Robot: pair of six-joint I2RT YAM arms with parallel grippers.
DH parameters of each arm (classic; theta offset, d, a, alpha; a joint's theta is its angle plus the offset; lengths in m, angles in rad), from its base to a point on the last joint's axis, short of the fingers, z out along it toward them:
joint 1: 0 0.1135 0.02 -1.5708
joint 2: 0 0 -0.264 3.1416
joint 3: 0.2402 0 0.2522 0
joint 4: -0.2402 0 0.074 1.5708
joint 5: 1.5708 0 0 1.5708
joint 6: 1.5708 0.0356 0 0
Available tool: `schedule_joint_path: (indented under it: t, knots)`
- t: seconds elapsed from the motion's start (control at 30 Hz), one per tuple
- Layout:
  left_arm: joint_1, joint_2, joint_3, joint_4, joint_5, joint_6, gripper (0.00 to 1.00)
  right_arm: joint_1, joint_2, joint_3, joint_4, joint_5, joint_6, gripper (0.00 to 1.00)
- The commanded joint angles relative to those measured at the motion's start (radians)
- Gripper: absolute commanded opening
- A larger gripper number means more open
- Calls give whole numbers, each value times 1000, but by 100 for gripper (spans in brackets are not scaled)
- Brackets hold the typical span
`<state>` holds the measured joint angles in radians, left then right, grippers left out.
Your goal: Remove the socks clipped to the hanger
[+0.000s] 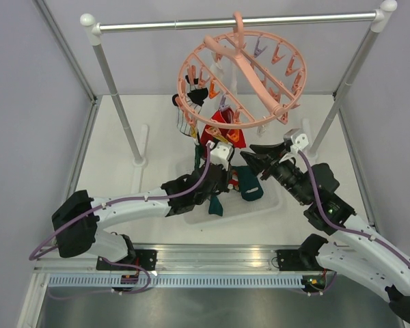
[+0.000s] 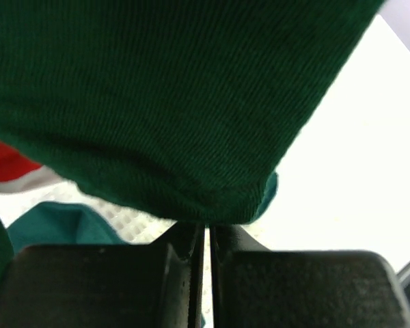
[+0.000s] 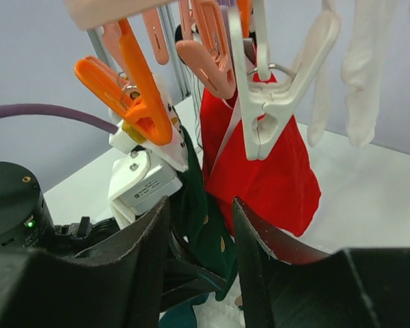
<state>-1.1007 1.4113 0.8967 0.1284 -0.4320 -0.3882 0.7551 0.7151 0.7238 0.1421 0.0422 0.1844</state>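
The left tool (image 1: 215, 183) is clenched on a green sock (image 2: 164, 102) below the hanger (image 1: 242, 72); the right tool (image 3: 201, 239) stands released. Teal socks (image 1: 251, 186) lie in the tray (image 1: 277, 203); a red sock (image 3: 273, 171) and others remain clipped.

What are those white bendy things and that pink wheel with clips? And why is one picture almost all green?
The white bendy things are two robot arms, each ending in a two-finger gripper. One picture looks down from above; the other two come from small cameras on the wrists. The pink wheel is a hanger hooked on a silver rail, with socks clipped under it, like the red sock. The robot is meant to take the socks off. The green picture comes from the left wrist: the left gripper is shut, pinching a dark green sock right before the lens. The right gripper is open and holds nothing. Below lies a white tray with another teal sock in it.
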Motion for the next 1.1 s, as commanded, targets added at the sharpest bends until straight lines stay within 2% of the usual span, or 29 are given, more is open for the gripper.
schedule_joint_path:
  t: [0.0, 0.3, 0.5, 0.83, 0.97, 1.07]
  knots:
    - [-13, 12, 61, 4, 30, -3, 2, -3, 3, -17, 31, -1, 7, 46]
    - [-27, 23, 76, 0, 81, -47, 2, -5, -9, -57, 24, 4, 3, 43]
    - [-31, 66, 100, -1, 85, -52, 2, -5, -74, -38, 40, -99, -5, 42]
    - [-33, 124, 154, -18, 91, -63, 2, -2, -28, 62, 62, -237, -13, 43]
    - [-36, 138, 163, -23, 96, -69, 2, -2, 1, 92, 89, -199, -33, 56]
    - [-39, 144, 171, -24, 96, -69, 2, -2, 33, 123, 93, -174, -59, 62]
